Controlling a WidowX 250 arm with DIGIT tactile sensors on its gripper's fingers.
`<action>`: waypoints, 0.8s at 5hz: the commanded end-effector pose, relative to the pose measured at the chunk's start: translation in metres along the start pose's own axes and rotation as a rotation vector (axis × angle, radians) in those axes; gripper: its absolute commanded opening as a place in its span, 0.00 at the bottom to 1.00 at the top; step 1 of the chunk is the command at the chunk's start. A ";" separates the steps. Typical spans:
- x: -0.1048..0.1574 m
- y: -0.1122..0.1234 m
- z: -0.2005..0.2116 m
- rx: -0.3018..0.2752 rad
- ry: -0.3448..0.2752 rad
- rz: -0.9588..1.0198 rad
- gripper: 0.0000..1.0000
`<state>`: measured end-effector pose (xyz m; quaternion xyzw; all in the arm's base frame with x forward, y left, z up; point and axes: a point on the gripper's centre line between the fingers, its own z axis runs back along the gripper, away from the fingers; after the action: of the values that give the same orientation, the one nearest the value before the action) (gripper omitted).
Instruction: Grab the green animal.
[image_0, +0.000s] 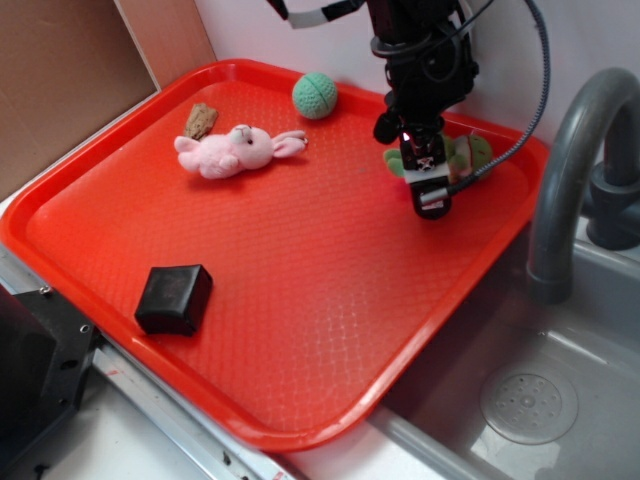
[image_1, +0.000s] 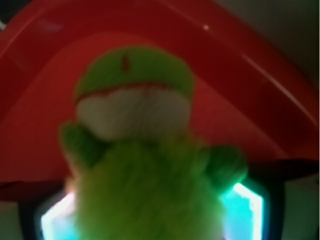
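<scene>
In the exterior view the green animal (image_0: 468, 155) is largely hidden behind the claw (image_0: 422, 172), so whether it is gripped cannot be told. The arm is cut off by the top edge. In the wrist view the whole picture is blurred; the toy's lower body is cut off by the bottom edge.

Toy kitchen bench indicated: steel sink (image_0: 560, 400) with drain (image_0: 528, 402) seen at 4 o'clock, grey faucet (image_0: 575, 160) at 3 o'clock, red tray (image_0: 300, 300) set beside it.
</scene>
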<state>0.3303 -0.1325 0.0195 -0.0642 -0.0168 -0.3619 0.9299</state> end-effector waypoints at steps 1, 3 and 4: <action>0.009 -0.014 0.003 0.053 -0.026 0.010 0.00; -0.039 -0.014 0.062 0.028 0.110 0.317 0.00; -0.080 -0.018 0.100 0.038 0.067 0.564 0.00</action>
<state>0.2600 -0.0628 0.0993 -0.0300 0.0559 -0.0881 0.9941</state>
